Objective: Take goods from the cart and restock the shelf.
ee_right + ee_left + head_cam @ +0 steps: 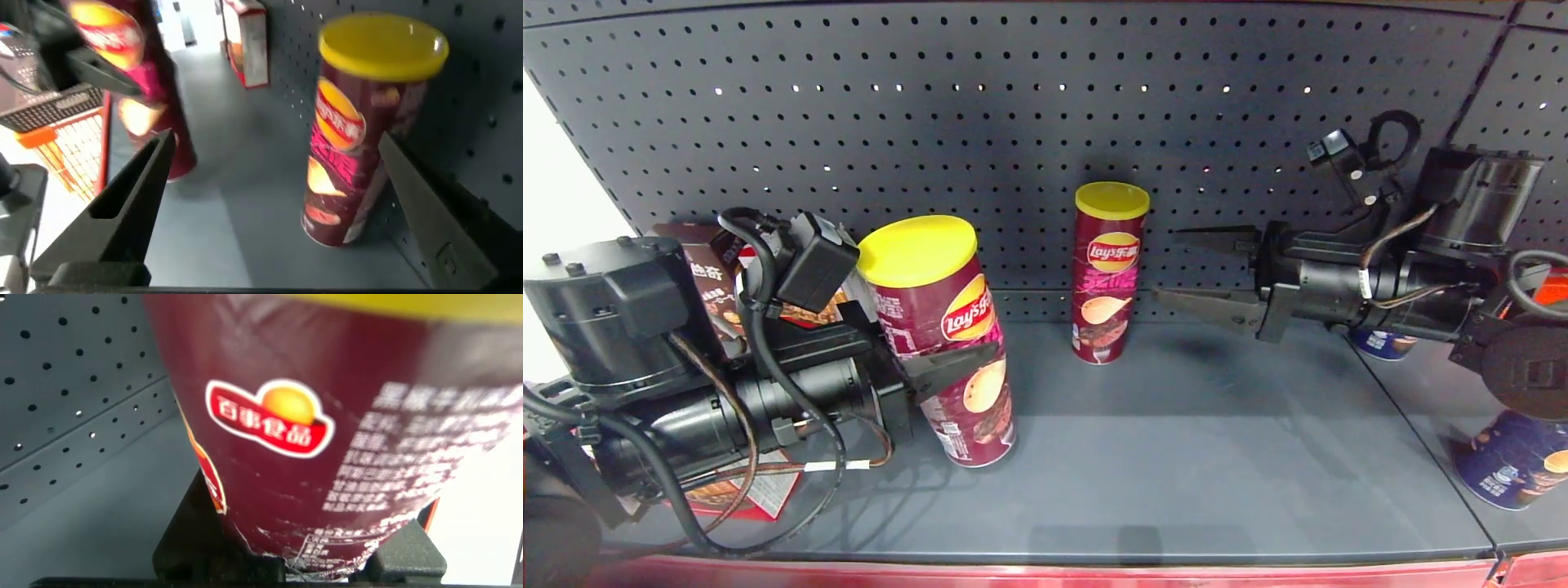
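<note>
Gripping slightly tilted chip can with left claw, base near shelf, left of standing can; holding right claw wide open, empty, right of it.

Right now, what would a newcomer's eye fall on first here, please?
The tilted maroon cardboard crisp tube with a yellow lid, clamped in the left gripper at the front left of the grey metal shelf. A matching tube stands upright by the grey pegboard, and the open right gripper points at it.

Maroon yellow-lidded can, shelf front-left; twin upright behind.
</note>
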`<state>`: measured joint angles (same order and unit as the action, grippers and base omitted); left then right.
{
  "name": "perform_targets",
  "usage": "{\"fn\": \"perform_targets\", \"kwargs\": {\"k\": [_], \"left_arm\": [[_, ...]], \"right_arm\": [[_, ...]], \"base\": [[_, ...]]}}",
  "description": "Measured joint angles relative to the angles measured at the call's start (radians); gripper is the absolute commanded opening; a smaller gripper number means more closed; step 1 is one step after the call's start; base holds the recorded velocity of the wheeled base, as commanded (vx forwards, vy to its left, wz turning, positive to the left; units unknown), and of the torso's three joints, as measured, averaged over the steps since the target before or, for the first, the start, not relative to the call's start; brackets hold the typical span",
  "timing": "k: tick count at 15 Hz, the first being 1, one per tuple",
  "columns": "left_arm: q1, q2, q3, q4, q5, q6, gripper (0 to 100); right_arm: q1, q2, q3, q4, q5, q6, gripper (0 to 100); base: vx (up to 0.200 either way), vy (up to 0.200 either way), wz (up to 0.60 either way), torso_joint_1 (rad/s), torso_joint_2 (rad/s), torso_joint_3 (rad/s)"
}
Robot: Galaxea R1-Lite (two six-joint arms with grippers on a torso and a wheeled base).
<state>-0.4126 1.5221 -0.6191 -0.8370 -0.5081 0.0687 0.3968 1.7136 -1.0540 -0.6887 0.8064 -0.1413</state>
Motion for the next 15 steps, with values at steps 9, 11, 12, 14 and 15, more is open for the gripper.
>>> {"fn": "perform_targets", "kwargs": {"k": [9,11,12,14,15], "left_arm": [[0.021,0.000,0.002,0.000,0.000,0.001,0],[0.032,0.000,0.004,0.000,-0.002,0.000,0],[0.033,0.000,0.006,0.000,-0.003,0.000,0],[0.035,0.000,0.008,0.000,-0.003,0.001,0],[0.035,0.000,0.008,0.000,-0.002,0.001,0]], "right_arm": [[-0.035,0.154,-0.066,-0.035,0.041,-0.010,100],[-0.034,0.187,-0.076,-0.036,0.050,-0.017,100],[-0.034,0.199,-0.080,-0.036,0.052,-0.019,100],[-0.034,0.224,-0.089,-0.037,0.054,-0.041,100],[-0.034,0.238,-0.093,-0.037,0.067,-0.048,100]], "base": [[0.000,0.000,0.00,0.000,0.00,0.000],[0.000,0.000,0.00,0.000,0.00,0.000],[0.000,0.000,0.00,0.000,0.00,0.000],[0.000,0.000,0.00,0.000,0.00,0.000],[0.000,0.000,0.00,0.000,0.00,0.000]]}}
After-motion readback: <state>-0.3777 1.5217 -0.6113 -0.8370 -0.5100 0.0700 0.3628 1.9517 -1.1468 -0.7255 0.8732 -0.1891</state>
